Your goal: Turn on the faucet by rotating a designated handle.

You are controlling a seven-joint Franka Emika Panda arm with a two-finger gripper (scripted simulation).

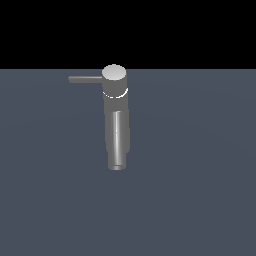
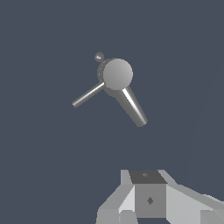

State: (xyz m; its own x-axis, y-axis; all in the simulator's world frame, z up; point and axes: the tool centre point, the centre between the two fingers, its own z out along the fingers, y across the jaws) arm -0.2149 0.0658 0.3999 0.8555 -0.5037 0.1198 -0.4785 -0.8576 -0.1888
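Jaws cannot be read as open or closed: the wrist view shows only the blocky grey base of the gripper (image 2: 148, 199), with the fingertips out of frame, and the exterior view shows no arm at all. Nothing appears to be held. The gripper sits well apart from the faucet (image 1: 116, 120), looking down on it from above.

Faucet: a grey metal post with a lighter round cap (image 2: 117, 74), standing alone on a plain dark blue-grey surface (image 1: 200, 175). The thick shiny spout (image 1: 119, 142) runs toward the exterior camera.

Handle (image 1: 86, 79): a thin, straight, dark rod leaving the cap section level with the surface, long axis horizontal, pointing to the exterior view's left and set at a wide angle to the spout.

Handling, as a judgement: rigid metal, smooth and probably slippery, pivoting about the upright post. The free end (image 2: 78, 103) likely offers most leverage; a push or pinch there, across the rod, should swing it around the post.
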